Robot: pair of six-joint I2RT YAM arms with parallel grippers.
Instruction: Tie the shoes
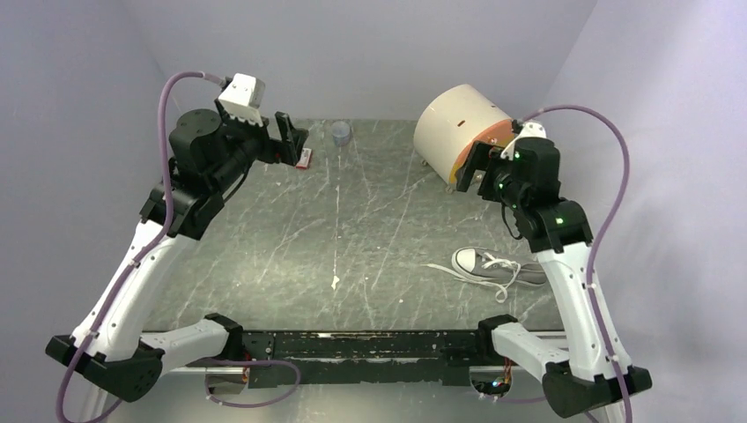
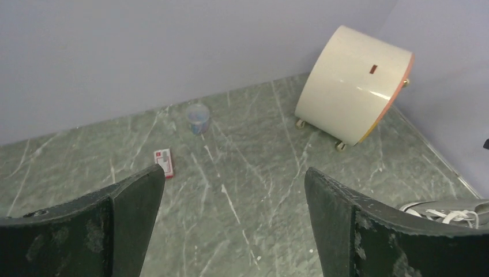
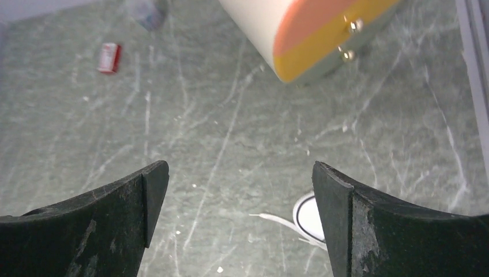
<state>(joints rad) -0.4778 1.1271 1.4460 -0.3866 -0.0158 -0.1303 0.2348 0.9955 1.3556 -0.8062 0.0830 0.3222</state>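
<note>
Shoe [image 1: 493,266] is lying lower right on the surface [image 1: 352,229], long axis running left-right, toe pointing left. Right fingers [image 3: 115,225] are hanging wide open just up-frame, way nearer. Left fingers [image 2: 104,225], also wide, are sitting upper left.

Light in my overhead view is soft and even, falling from above. The walls go pale lilac, and the table [image 1: 291,256] carries a dull sheen with no hard glare. The cream drum [image 1: 454,123] throws only a faint shadow. My left wrist view is crisp. The right wrist view is smeared, and the dark fingers [image 3: 86,231] of the right gripper [image 3: 239,170] look murky up close.
</note>
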